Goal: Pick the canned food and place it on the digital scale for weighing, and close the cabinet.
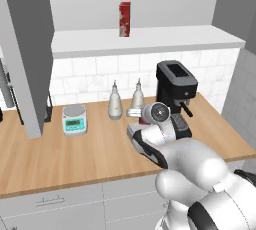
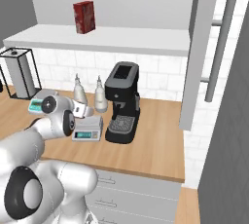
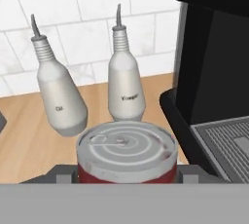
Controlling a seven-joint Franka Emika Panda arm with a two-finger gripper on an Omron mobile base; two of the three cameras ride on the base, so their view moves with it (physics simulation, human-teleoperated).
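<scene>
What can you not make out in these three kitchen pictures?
- Can, hand view: its lower body is cut off at the bottom edge.
- Fingers, hand view: whether they press the can cannot be told.
- Scale, right base view: the display is too small to read; in the left base view the arm covers most of it.
- Cabinet door, left base view: it hides what is behind it.

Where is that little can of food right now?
In the hand view, the canned food sits at the bottom centre between the claw's two fingertips, just in front of the oil bottle and vinegar bottle, left of the black coffee machine.
</scene>
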